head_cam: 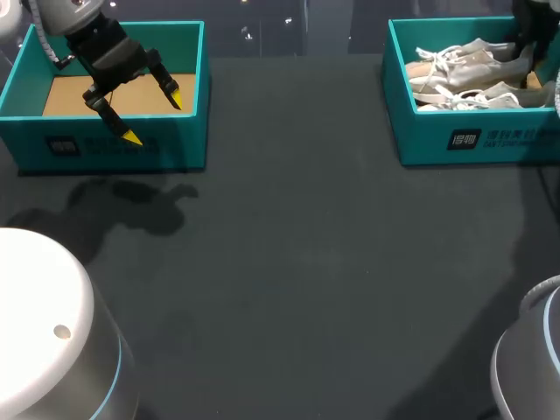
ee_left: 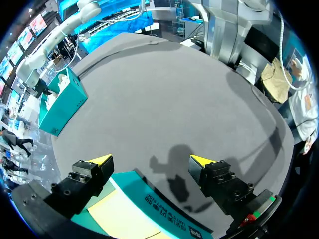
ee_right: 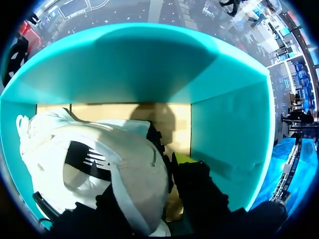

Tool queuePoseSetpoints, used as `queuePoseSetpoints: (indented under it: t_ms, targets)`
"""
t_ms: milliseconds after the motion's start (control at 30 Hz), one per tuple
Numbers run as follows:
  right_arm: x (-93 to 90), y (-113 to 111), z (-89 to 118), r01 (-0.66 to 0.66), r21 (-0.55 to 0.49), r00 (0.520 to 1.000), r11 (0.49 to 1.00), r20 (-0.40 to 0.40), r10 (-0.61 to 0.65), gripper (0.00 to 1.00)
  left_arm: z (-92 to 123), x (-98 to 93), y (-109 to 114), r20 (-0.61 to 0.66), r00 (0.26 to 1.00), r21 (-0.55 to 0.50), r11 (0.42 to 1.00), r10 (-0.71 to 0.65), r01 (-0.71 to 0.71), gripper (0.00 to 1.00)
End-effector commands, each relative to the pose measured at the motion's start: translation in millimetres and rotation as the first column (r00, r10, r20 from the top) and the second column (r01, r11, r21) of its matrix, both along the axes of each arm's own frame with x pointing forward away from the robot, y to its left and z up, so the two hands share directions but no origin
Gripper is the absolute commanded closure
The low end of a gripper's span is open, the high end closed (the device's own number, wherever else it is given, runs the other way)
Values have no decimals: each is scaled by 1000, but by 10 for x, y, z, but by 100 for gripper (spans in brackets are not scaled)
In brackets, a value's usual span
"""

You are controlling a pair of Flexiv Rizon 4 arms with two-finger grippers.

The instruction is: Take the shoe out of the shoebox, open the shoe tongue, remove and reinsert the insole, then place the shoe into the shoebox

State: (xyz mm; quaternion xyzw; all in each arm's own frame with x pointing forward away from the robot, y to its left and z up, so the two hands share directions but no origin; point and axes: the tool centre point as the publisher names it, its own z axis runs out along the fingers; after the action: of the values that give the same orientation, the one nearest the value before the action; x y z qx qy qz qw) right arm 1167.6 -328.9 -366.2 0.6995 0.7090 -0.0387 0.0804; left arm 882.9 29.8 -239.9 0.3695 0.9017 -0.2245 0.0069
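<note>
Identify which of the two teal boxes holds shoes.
The right box: white shoes lie in it. The left box, by the open left gripper, shows only its bare tan floor.

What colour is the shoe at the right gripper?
The shoe is off-white with a black striped mark inside it, clearest in the right wrist view.

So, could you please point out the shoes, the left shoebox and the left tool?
shoes [head_cam: 472, 70]: head view, pale upper.
left shoebox [head_cam: 185, 144]: head view, front wall.
left tool [head_cam: 153, 115]: head view, between its yellow tips.
</note>
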Motion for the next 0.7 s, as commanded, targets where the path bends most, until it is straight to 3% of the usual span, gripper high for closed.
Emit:
queuePoseSetpoints:
  t_ms: [33,467,567,700]
  targets:
    - [54,-6,5,-1,3,1000,1000,-13,1,67,4,2,0,0,1000,3,1000,-1,1,0]
    - [50,23,48,-7,9,1000,1000,-21,7,50,4,2,0,0,1000,3,1000,-1,1,0]
    - [51,35,102,-8,8,1000,1000,-18,8,33,4,2,0,0,1000,3,1000,-1,1,0]
    - [50,64,194,-6,2,1000,1000,-22,6,28,4,2,0,0,1000,3,1000,-1,1,0]
